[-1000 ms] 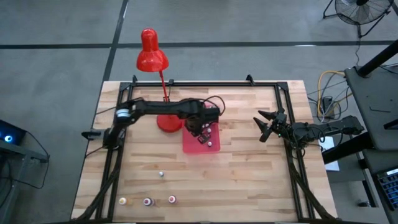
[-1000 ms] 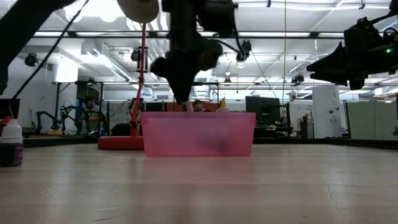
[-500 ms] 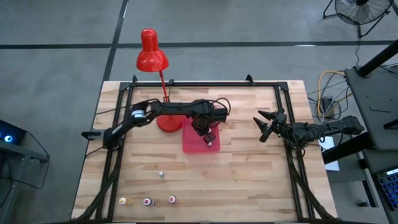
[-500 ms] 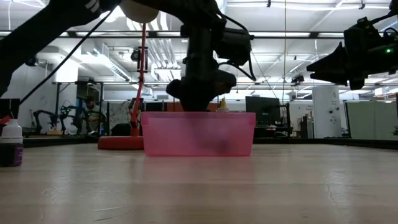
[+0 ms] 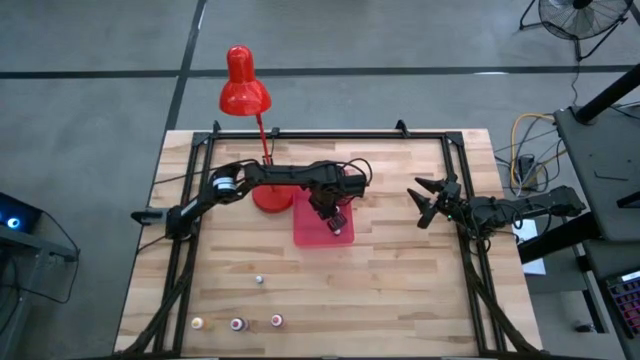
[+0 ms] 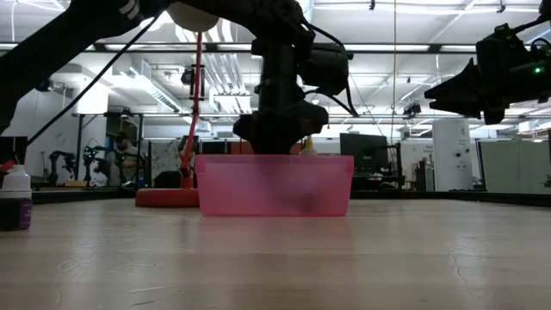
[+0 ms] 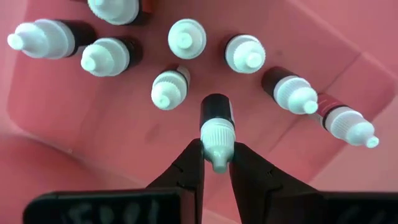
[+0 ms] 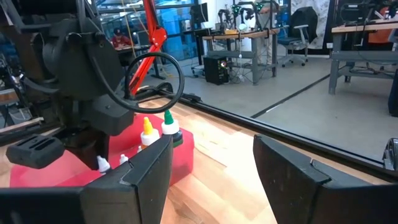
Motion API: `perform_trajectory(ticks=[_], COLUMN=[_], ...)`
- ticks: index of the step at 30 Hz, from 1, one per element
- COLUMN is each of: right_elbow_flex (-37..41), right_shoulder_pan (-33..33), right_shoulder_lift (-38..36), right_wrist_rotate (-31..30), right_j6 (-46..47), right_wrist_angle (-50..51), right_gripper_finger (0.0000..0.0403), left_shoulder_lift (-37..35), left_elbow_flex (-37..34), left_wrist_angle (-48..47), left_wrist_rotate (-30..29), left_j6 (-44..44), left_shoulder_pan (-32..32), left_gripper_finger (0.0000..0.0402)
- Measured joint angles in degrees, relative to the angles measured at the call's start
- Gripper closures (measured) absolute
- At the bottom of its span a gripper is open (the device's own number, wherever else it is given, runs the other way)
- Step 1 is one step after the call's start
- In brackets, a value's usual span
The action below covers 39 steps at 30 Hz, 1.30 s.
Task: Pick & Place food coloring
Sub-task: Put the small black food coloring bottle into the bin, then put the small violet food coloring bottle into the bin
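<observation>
Left gripper (image 7: pixel 217 163) pinches bottle (image 7: pixel 216 127) cap over tray (image 7: pixel 74 155), lower centre — release gently, upright, clear of neighbours.

a pale wooden plank table (image 5: pixel 400 290) with a black frame along its edges carries everything. near its middle sits a translucent pink tray (image 5: pixel 312 228), and just beside it, toward the far edge, the round base of a red lamp (image 5: pixel 270 197) (its shade hangs out past the table's far edge). toward the near left, one small bottle (image 5: pixel 259 280) stands alone, and a row of three more bottles (image 5: pixel 237 324) lines the near edge, well apart from the tray
</observation>
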State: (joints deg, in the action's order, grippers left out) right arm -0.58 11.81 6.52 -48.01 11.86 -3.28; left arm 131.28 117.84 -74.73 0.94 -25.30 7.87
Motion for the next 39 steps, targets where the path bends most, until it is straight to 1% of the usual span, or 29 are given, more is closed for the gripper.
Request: perform_trajectory(ticks=[6, 22, 28, 32, 36, 39], right_elbow_flex=[0.00, 0.00, -0.01, -0.01, 0.00, 0.00], right_shoulder_pan=[0.01, 0.02, 0.00, 0.01, 0.02, 0.02], right_shoulder_lift=[0.00, 0.00, 0.00, 0.02, 0.02, 0.00], right_wrist_rotate=[0.00, 0.00, 0.00, 0.00, 0.00, 0.02], right_j6=[0.07, -0.02, 0.06, 0.06, 0.03, -0.02], right_wrist_angle=[0.01, 0.01, -0.01, 0.00, 0.01, -0.01], right_gripper_finger=[0.0188, 0.0188, 0.0188, 0.0188, 0.0188, 0.0188], left_shoulder_lift=[0.00, -0.06, -2.17, -4.65, -7.11, -9.22], left_elbow_flex=[0.00, -0.03, -0.09, -0.09, -0.09, -0.11], left_wrist_angle=[0.16, -0.43, -0.99, -0.96, -2.59, -4.58], left_wrist_rotate=[0.47, 0.98, 1.49, 1.26, 1.22, 1.00], left_j6=[0.15, -0.37, -1.37, -1.20, -2.20, -4.75], left_shoulder_pan=[-0.21, -0.25, -0.72, -1.18, -2.41, -4.21], left_gripper_finger=[0.0343, 0.0339, 0.0337, 0.0311, 0.0261, 0.0219])
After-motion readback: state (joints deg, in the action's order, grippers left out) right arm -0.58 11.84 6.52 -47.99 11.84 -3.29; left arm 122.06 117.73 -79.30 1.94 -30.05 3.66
